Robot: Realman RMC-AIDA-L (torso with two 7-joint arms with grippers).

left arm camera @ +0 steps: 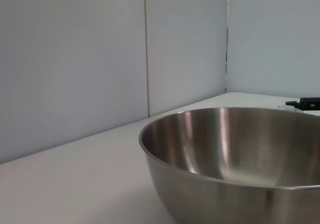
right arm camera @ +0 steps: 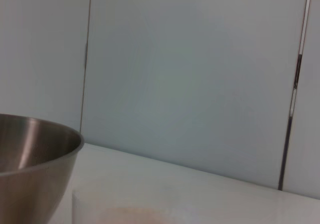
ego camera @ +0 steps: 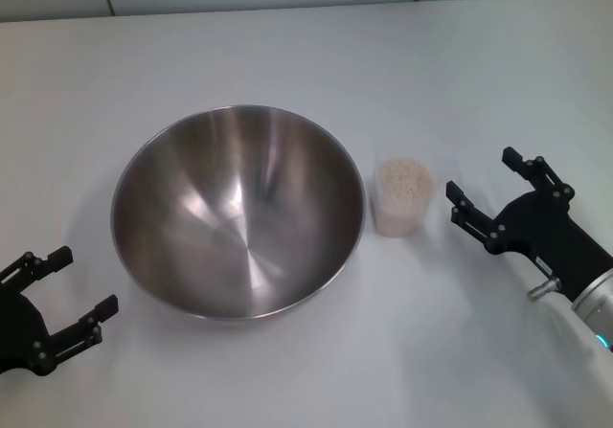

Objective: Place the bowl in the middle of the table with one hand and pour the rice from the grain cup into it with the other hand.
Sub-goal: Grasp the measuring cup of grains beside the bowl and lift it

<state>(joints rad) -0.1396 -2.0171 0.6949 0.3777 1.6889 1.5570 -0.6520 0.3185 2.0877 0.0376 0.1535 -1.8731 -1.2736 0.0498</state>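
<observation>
Large steel bowl (ego camera: 238,213) upright on the white surface (ego camera: 287,55), roughly central, shiny inside and holding nothing. Just beside its rim, on the robot's right, the grain cup (ego camera: 401,197) — clear plastic, standing upright, filled near the brim with pale rice (ego camera: 402,179). Narrow gap between cup and bowl; not touching.

Right hand (ego camera: 485,188) low over the surface just beyond the cup on the right, black fingers spread wide and pointed toward the cup, gripping nothing, a small gap left between fingertips and cup wall. Silver-white wrist trailing off toward the near right corner.

Left hand (ego camera: 77,279) near the front left corner of the surface, fingers also spread apart and holding nothing, aimed toward the bowl's near-left side but clear of it.

From the left wrist view, the bowl (left arm camera: 235,159) looming close, with pale wall panels (left arm camera: 75,58) behind and a dark fingertip of the other hand peeking past the far rim. From the right wrist view, the bowl's edge (right arm camera: 35,159) at one side and the cup's rim (right arm camera: 120,209) — blurred — right up close.
</observation>
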